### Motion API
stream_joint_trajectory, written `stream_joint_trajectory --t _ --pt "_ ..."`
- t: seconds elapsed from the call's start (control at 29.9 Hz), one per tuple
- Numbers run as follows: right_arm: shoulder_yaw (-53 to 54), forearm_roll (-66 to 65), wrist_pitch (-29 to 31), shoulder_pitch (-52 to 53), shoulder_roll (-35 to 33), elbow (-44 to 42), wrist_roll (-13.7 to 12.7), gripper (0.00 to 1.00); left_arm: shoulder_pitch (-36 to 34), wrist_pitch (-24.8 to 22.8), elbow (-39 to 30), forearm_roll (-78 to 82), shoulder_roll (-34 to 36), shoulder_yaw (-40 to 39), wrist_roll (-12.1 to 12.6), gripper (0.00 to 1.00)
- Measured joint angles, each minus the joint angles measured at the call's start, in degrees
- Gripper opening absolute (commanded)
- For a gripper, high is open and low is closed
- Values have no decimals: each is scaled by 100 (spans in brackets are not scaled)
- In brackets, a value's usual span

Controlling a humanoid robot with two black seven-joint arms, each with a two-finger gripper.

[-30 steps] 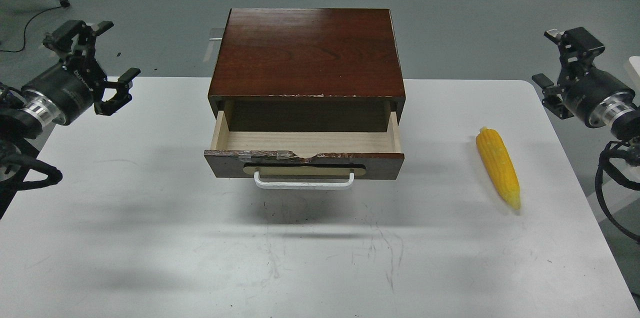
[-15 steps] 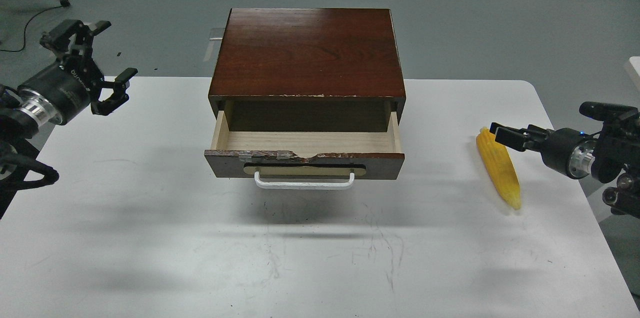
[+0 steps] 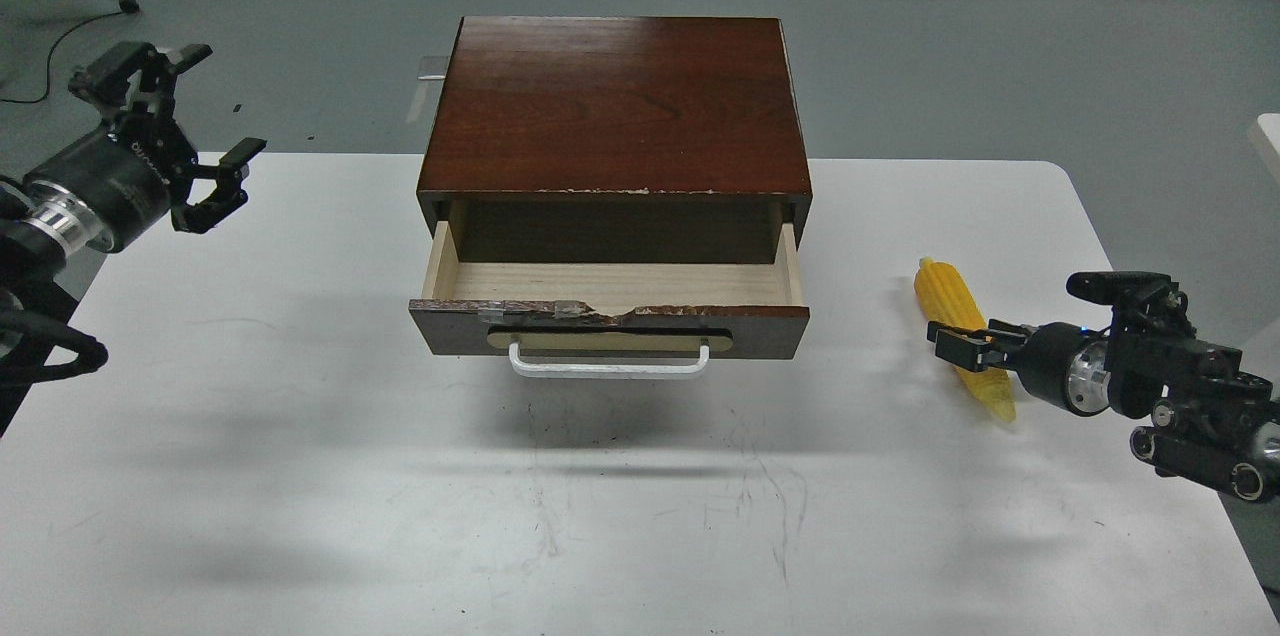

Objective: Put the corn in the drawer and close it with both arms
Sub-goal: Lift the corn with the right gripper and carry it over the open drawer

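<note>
Your right gripper [image 3: 965, 348] sits across the corn [image 3: 950, 301] on the table [image 3: 300, 416]; grip unclear. Left gripper [image 3: 190, 131] spread wide, holding nothing. Drawer [image 3: 610, 328] pulled out.

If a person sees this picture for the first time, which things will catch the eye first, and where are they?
First comes the dark red-brown cabinet at the table's middle, its drawer pulled open and empty, the front's top edge chipped. Next is the yellow corn on the white table to the right, with the right gripper at its middle; whether its jaws grip it cannot be told. The left gripper hangs open at the far left.
</note>
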Motion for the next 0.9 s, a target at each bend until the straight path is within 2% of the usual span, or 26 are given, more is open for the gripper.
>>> stream_joint_trajectory --t 0.1,0.23,0.33,0.5,0.6,0.77,0.9 --pt "-19 210 324 88 19 -10 0 0 14 -6 6 0 10 0 -1 98" --pt "36 298 434 300 -56 -88 -56 0 17 -6 9 -3 2 0 -1 98" --pt "99 301 299 683 -245 -162 -76 0 17 -5 9 -2 -30 6 -1 98" --pt "74 -85 -98 2084 -523 -71 -15 0 17 2 6 2 -31 9 8 98" --pt "64 -1164 -224 2960 -517 379 12 0 18 2 9 3 -8 9 16 98" --pt "68 -3897 -328 3862 -387 1699 17 0 17 13 10 4 6 9 21 98" --pt "-72 -5663 -330 3979 255 2432 13 0 17 27 8 4 40 9 21 98"
